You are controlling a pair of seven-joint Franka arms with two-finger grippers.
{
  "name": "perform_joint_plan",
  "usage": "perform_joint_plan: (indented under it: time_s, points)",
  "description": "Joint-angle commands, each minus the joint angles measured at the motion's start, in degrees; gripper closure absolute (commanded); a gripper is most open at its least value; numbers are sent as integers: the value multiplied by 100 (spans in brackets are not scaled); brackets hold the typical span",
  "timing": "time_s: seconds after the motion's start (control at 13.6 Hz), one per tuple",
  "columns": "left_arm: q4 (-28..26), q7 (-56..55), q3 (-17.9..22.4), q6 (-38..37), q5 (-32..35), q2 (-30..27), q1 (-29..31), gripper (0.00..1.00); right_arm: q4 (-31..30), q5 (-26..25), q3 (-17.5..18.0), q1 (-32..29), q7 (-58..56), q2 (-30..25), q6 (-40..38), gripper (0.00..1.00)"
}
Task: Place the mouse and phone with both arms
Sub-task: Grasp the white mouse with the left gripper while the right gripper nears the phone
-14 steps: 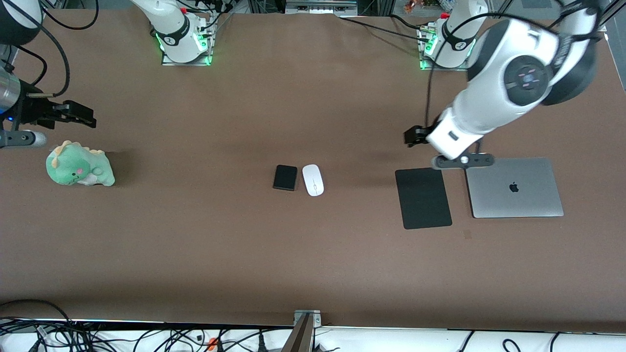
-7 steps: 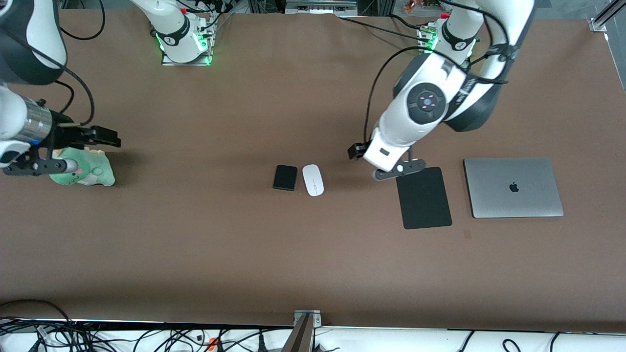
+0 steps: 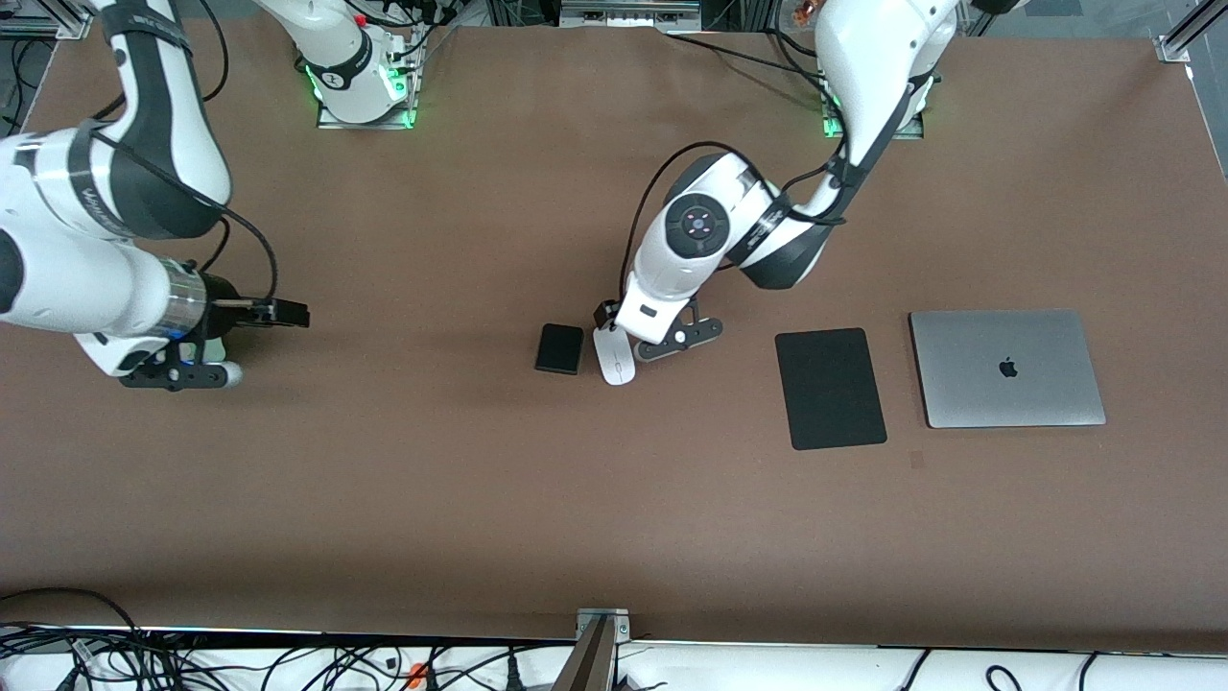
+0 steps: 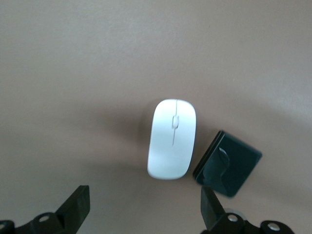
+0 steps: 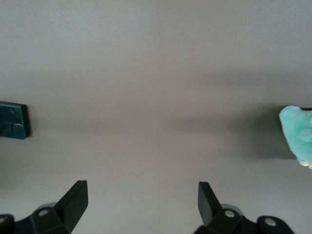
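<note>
I read the front view as a dial, twelve at the arm bases. Nearest to that camera is bare brown bench (image 3: 614, 528). Next comes a flat black mouse pad (image 3: 831, 388), with a closed grey laptop (image 3: 1007, 369) just beside it at its three o'clock, toward the left arm's end.

At the middle of the bench lies the white mouse (image 3: 614, 363), long axis running roughly six to twelve. The mouse pad is at its three o'clock, apart from it. The black phone (image 3: 559, 348) lies flat just beside the mouse at its nine o'clock; I see a narrow strip of bench between them.

The left hand (image 3: 606, 315) hangs over the twelve o'clock end of the mouse. In the left wrist view its fingers (image 4: 73, 209) are spread wide and touch nothing, with the mouse and phone on the bench below.

The right hand (image 3: 288, 314) is over bare bench at the phone's nine o'clock, well apart from it, toward the right arm's end. Its fingers (image 5: 74, 197) are also spread, gripping nothing. The right wrist view shows an edge of the phone and part of a green plush toy (image 5: 297, 134).
</note>
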Motion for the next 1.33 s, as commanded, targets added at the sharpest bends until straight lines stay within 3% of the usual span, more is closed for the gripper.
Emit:
perform_joint_plan:
  time_s: [0.0,0.22,0.52,1.25]
  points:
    - [805,-387,143,-88,446,657,-334,0,23,83,-4,41,186,68,108,0]
    - [850,-414,274,272,455,965,-483,0,-170,83,-4,58,204,77,362,0]
    - [1262,-405,845,326,447,1431,-1185,0,-232,83,-4,102,274,95,468,0]
    - [1255,-54,864,326,464,1511,-1134,0,-338,83,-4,488,950,209,829,0]
